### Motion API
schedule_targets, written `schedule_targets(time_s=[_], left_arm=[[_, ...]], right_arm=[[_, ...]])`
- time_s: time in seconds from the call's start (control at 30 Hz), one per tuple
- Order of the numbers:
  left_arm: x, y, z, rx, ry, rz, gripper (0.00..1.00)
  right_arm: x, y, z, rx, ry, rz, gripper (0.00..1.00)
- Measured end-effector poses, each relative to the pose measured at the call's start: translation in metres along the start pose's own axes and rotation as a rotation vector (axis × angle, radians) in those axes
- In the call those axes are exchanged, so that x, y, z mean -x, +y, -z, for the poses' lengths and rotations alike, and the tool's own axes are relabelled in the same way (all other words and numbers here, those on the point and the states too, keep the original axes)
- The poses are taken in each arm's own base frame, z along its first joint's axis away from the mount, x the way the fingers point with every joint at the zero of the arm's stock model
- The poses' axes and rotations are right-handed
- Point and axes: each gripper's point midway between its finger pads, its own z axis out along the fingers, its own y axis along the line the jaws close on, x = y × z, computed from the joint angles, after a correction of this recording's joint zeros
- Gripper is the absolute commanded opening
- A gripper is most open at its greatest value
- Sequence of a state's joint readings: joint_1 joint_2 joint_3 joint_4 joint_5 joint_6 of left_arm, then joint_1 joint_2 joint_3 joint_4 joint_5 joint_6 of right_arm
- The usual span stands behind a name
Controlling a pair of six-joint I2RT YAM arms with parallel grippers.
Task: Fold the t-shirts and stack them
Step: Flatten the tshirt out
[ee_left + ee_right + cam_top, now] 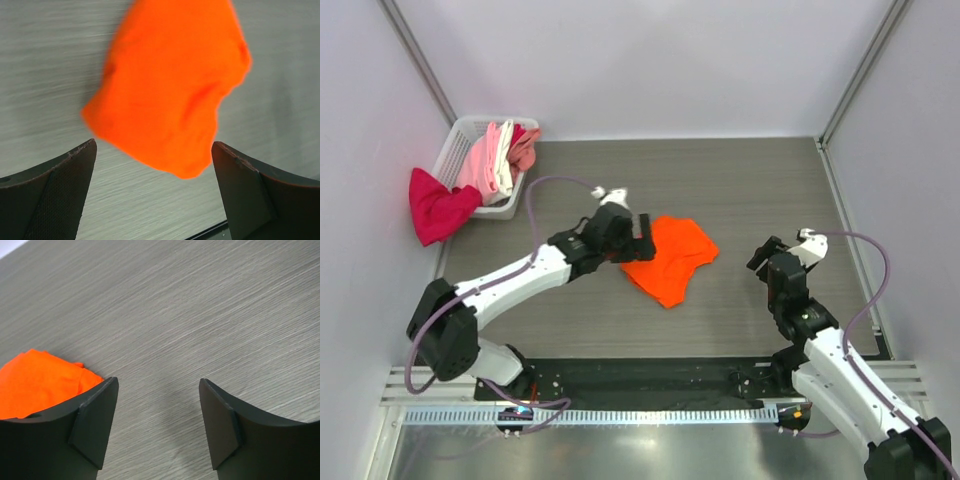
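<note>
A bright orange t-shirt (pixel 670 258) lies crumpled in the middle of the table. It fills the upper part of the left wrist view as the orange t-shirt (pixel 170 85) and shows at the left edge of the right wrist view as the orange t-shirt (pixel 37 382). My left gripper (pixel 638 232) hovers at the shirt's left edge, open and holding nothing (pixel 152 170). Open too, my right gripper (pixel 765 258) is over bare table to the right of the shirt, nothing between its fingers (pixel 159 405). A magenta-red t-shirt (pixel 438 208) hangs over the basket's near-left side. Pink, white and salmon t-shirts (pixel 500 158) lie in the basket.
The white mesh basket (pixel 460 140) stands at the table's far left corner. Grey walls close in the table at the back and on both sides. A black mat (pixel 630 375) runs along the near edge between the arm bases.
</note>
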State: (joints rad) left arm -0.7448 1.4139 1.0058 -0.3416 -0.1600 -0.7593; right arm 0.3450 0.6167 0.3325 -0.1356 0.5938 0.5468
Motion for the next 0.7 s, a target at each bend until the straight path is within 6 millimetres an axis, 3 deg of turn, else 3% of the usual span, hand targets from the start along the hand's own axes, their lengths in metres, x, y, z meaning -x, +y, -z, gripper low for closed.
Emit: schedule_targets(time_s=[0.17,0.3,0.43,0.53,0.63,0.67,0.7], left_arm=[[-0.019,-0.075,-0.011,-0.099,0.013,-0.293,0.81],[-0.036,-0.108,-0.044,-0.096,0.047,-0.436,0.78],[-0.054,-0.109,-0.086,-0.007,0.098,-0.539,0.71],[-0.072,-0.096,-0.111,0.071,0.156,-0.599,0.59],[-0.086,-0.079,-0.123,0.133,0.212,-0.637,0.23],[-0.089,-0.075,-0.123,0.146,0.222,-0.638,0.01],[-0.09,-0.071,-0.122,0.16,0.231,-0.64,0.0]], right_arm=[[-0.002,0.001,0.0,0.001,0.013,0.006,0.68],[0.015,0.003,0.008,0.031,-0.049,-0.041,0.68],[0.025,0.0,0.017,0.055,-0.11,-0.089,0.68],[0.027,-0.002,0.018,0.055,-0.125,-0.1,0.68],[0.023,-0.004,0.016,0.043,-0.112,-0.09,0.68],[0.02,-0.005,0.015,0.035,-0.101,-0.082,0.67],[0.018,-0.005,0.014,0.03,-0.093,-0.075,0.67]])
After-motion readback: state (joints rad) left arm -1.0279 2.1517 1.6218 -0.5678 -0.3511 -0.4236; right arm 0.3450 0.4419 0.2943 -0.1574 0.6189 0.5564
